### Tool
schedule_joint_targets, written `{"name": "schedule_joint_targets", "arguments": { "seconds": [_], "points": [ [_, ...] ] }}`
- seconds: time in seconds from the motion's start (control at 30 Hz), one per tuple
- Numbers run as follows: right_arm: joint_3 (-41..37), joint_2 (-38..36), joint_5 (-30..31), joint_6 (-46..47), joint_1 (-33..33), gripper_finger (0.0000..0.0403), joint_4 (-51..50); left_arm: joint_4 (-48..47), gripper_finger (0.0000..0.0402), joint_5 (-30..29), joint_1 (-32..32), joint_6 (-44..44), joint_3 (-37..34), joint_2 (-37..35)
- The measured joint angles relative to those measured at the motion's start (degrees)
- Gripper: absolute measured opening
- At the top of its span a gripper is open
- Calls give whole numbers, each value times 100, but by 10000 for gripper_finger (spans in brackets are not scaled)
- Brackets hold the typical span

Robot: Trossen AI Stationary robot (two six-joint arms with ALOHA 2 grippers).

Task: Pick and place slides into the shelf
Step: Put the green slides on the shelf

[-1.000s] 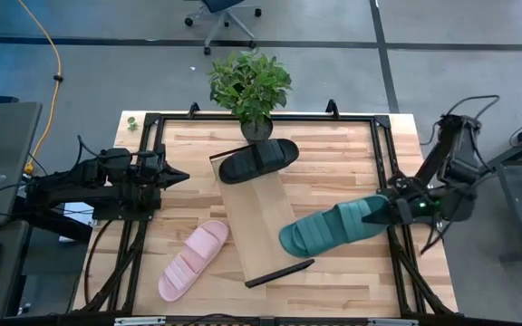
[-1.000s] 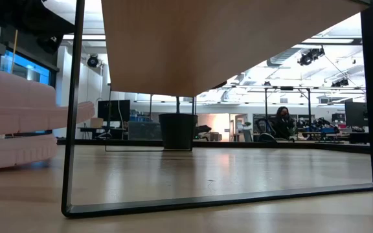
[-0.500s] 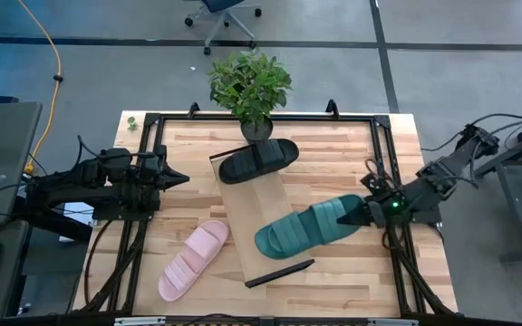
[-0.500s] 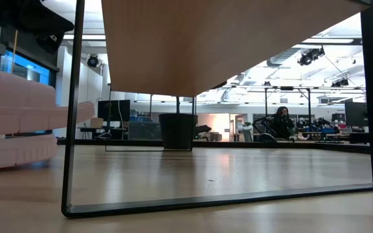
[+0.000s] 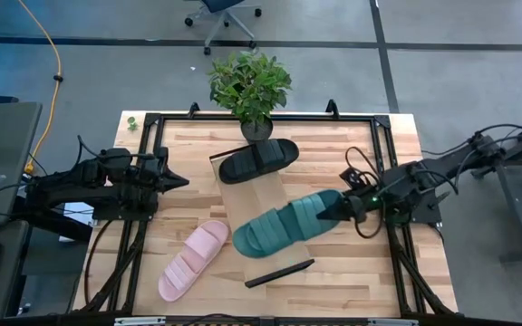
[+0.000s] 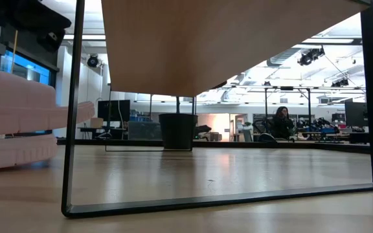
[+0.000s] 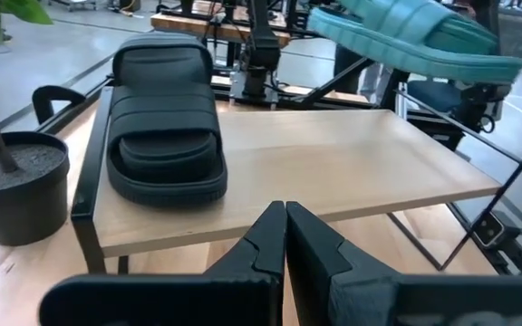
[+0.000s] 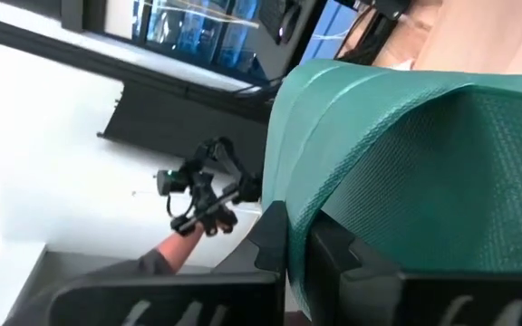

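The dark green slide (image 5: 279,228) hangs in the air over the near half of the light-wood shelf (image 5: 254,204), carried by my right gripper (image 5: 338,210), which is shut on it. From the left wrist view the green slide (image 7: 406,34) floats above the plank (image 7: 333,167). The black slide (image 5: 259,160) lies sole-down on the shelf's far end. The pale pink slide (image 5: 194,259) rests sole-down on the table left of the shelf. My left gripper (image 5: 182,181) waits shut at the table's left, level with the shelf's far end. My right gripper holds the green slide at its right-hand end (image 5: 326,211), by the edge of the ribbed strap, pinched between the two fingers (image 8: 275,237). The fingers come roughly level from the table's right, along the slide's length. The slide is lifted clear and lies about level over the shelf.
A potted plant (image 5: 250,86) stands at the table's far edge just behind the shelf. Black frame rails (image 5: 383,163) run along the table's sides. The shelf's black end bar (image 5: 279,273) lies near the table's near edge. A person (image 6: 282,120) sits far off in the room.
My right gripper has travelled from the table's right edge toward its left, staying shut on the green slide. The slide has moved with it, lifted, from beside the shelf to above the shelf's near half.
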Motion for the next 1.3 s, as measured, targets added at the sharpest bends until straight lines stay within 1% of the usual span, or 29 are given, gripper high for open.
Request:
{"name": "schedule_joint_targets", "arguments": {
  "seconds": [0.17, 0.33, 0.47, 0.6, 0.9, 1.13, 1.3],
  "points": [
    [0, 282, -308, 0, -274, 2, 307, 0, 1, 92, 1, 55, 0, 0],
    [0, 729, -702, 17, -433, 2, 675, 0, 1, 103, 1, 62, 0, 0],
    [0, 995, -729, 126, -432, 2, 910, -1, 1, 236, 1, 65, 0, 0],
    [0, 1123, -431, 329, -296, 2, 914, -2, 1, 330, 0, 69, 0, 0],
    [0, 1141, 630, 743, 112, 2, 829, -4, 1, 350, 2, 236, 0, 0],
    [0, 1152, 1048, 1208, 419, 2, 400, -3, 1, 441, 1, 237, 0, 0],
    [0, 1155, 1263, 1371, 543, 2, 407, -4, 1, 501, 2, 237, 0, 0]
  ]
}}
